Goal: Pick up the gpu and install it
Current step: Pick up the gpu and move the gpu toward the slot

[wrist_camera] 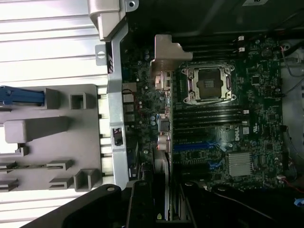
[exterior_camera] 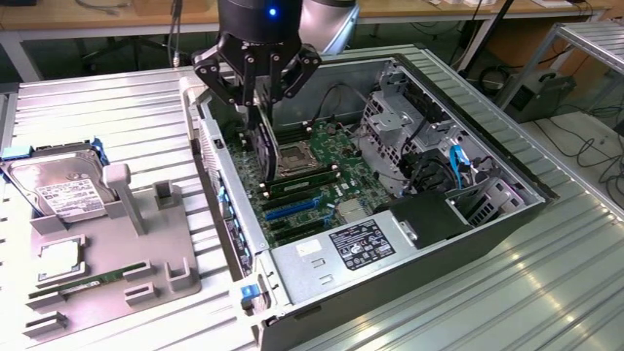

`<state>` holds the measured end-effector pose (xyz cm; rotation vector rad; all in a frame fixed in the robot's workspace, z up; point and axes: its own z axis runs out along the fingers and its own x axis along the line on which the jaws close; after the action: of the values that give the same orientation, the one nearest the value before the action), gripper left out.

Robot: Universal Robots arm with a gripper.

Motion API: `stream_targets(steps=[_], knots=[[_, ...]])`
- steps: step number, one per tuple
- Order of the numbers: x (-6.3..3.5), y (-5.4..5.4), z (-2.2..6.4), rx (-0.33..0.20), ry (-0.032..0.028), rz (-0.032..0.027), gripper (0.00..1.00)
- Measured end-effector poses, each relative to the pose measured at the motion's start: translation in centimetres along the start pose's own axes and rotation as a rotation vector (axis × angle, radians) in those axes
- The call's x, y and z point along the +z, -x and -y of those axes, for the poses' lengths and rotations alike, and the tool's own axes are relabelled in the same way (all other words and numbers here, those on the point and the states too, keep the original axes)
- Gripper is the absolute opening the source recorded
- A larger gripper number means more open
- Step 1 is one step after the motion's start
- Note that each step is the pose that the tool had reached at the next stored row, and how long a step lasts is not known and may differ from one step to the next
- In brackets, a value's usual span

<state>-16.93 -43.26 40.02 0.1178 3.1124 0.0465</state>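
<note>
My gripper (exterior_camera: 259, 104) hangs over the open computer case (exterior_camera: 487, 157), shut on the top edge of the gpu (exterior_camera: 265, 146). The dark, slim card hangs upright and edge-on above the motherboard (exterior_camera: 322, 146), close to the case's rear wall on the exterior view's left. In the wrist view the gpu (wrist_camera: 162, 95) runs as a narrow strip from between my fingers (wrist_camera: 142, 204) out to its silver bracket (wrist_camera: 166, 50). It lines up beside the CPU socket (wrist_camera: 208, 84) and the blue expansion slots (wrist_camera: 194, 146). Whether its lower edge touches a slot is hidden.
A grey parts holder (exterior_camera: 146, 270) lies on the exterior view's left with a silver hard drive (exterior_camera: 63, 186), a square chip (exterior_camera: 61, 256) and a green memory stick (exterior_camera: 83, 285). Inside the case stand a power supply (exterior_camera: 341, 245) and a metal drive cage (exterior_camera: 390, 131) with cables.
</note>
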Motion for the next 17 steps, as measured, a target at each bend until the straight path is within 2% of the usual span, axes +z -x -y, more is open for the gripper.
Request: stream_targets(steps=[17], knots=[[1.09, 3.5, -0.11, 0.000, -0.0011, 0.0001, 0.26]])
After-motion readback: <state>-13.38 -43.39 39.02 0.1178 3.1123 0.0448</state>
